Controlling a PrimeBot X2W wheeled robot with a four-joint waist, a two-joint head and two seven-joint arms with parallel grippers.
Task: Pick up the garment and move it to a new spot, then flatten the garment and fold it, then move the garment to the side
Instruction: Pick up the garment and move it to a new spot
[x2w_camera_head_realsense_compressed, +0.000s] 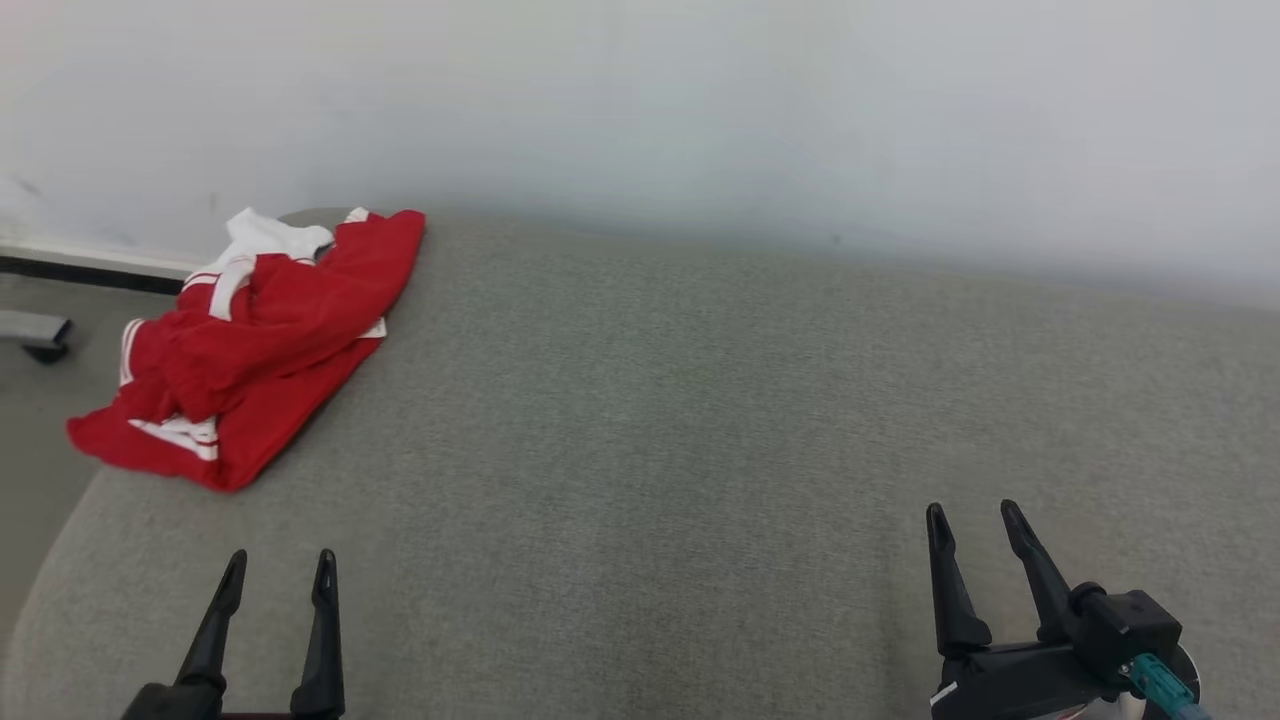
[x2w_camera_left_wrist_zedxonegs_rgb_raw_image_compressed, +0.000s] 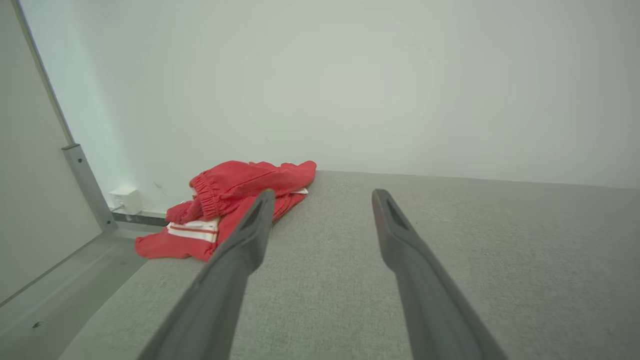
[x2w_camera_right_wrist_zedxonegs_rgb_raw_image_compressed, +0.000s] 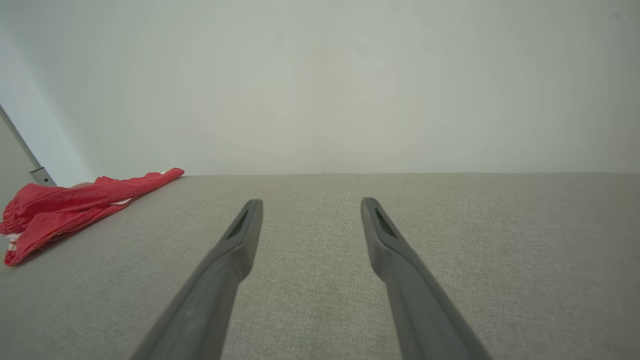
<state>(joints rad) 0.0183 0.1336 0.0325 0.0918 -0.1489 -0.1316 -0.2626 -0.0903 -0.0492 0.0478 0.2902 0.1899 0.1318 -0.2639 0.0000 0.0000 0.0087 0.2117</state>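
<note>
While poised over the grey surface (x2w_camera_head_realsense_compressed: 700, 420), left gripper (x2w_camera_head_realsense_compressed: 281, 556) and right gripper (x2w_camera_head_realsense_compressed: 972, 508) both had fingers spread, holding nothing. Garment (x2w_camera_head_realsense_compressed: 260, 340), red with white stripes, possibly shorts, lay crumpled at the surface's far-left corner by the wall (x2w_camera_head_realsense_compressed: 700, 100), well apart.

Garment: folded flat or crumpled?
Crumpled. The garment lies bunched in uneven, overlapping layers at the far left corner of the surface.
</note>
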